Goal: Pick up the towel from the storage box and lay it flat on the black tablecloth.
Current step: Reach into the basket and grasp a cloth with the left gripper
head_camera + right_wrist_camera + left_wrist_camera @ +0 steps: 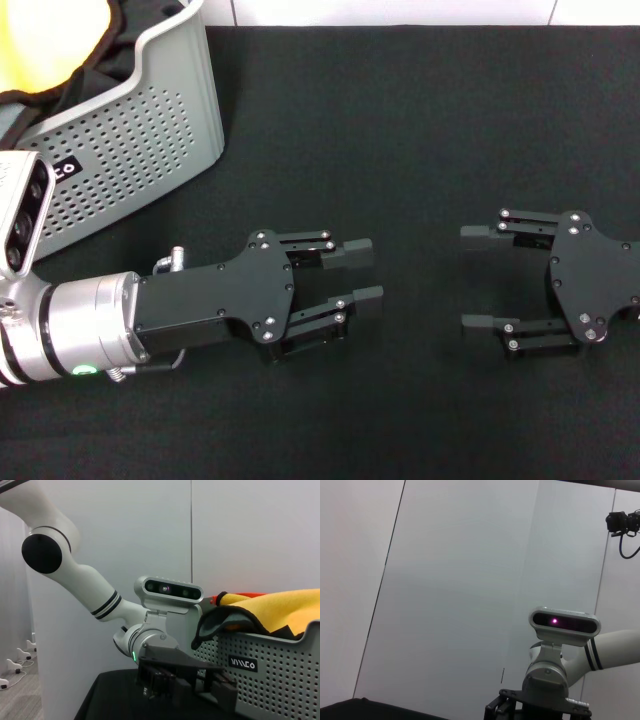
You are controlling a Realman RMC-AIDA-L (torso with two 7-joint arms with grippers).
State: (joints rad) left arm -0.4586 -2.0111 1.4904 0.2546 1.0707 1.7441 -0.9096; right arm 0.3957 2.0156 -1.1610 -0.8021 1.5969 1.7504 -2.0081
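Two claws hover well above the black tablecloth (420, 120) in the head view, fingertips pointing toward each other and well apart. The left claw (362, 272) has its fingers parted by a moderate gap and holds nothing; the right claw (478, 277) is spread wider, also holding nothing. The storage box (150, 140) stands at the far left of the tabletop, its perforated wall and small black label facing the left arm. The towel (40, 50) sits inside it, yellow side up (black trim visible along the edge).

Left wrist view: the right arm's wrist camera housing (563, 625) appears against a pale wall panel, with a corner of the black tablecloth (365, 709) at the lower edge. No fingers are clearly shown here.

Right wrist view: the left claw (192, 685) hovers just beside the storage box (270, 680). The towel (270, 610) is heaped above the rim, and a grey-faced fold with black trim hangs over the box's rim toward its far end.
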